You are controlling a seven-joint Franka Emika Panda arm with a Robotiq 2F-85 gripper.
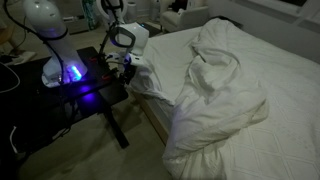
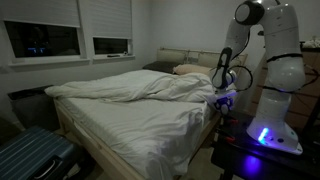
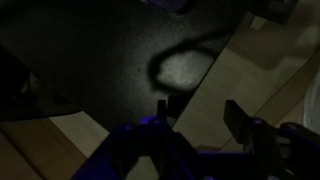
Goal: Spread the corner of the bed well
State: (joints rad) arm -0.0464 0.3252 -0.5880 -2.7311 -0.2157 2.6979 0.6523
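1. The gripper point(image 3: 200, 118) has its jaws standing apart. In the dim wrist view one finger point(image 3: 164, 106) and its opposite number frame nothing but the black table's edge and pale plank flooring below. Nothing is held.
2. In both exterior views the gripper point(image 1: 125, 62) point(image 2: 222, 99) hangs low at the side edge of the bed, just above the near end of the black table point(image 1: 60, 105). It is lit bluish by the lamp at the robot base point(image 1: 70, 72).
3. The corner point(image 2: 203, 93) of the duvet lies crumpled on the mattress edge just beside the gripper. Whether the two touch cannot be told.
4. The rest of the duvet point(image 1: 215, 95) is bunched in a thick, wrinkled ridge running diagonally across the bed point(image 1: 290, 80), leaving much of the white mattress cover bare.
5. The white arm point(image 2: 232, 50) bends down from the tall base point(image 2: 282, 70) between the table and the bed. The table edge and the bed frame crowd the gripper on either side.
6. A pillow point(image 2: 188, 70) lies at the head of the bed, beyond the duvet.
7. A blue ribbed suitcase point(image 2: 30, 160) stands by the foot of the bed, well apart from the arm.
8. Two dark windows point(image 2: 42, 40) with half-lowered blinds sit in the far wall. The room is dim, and pale plank flooring point(image 3: 290, 90) shows in the wrist view.
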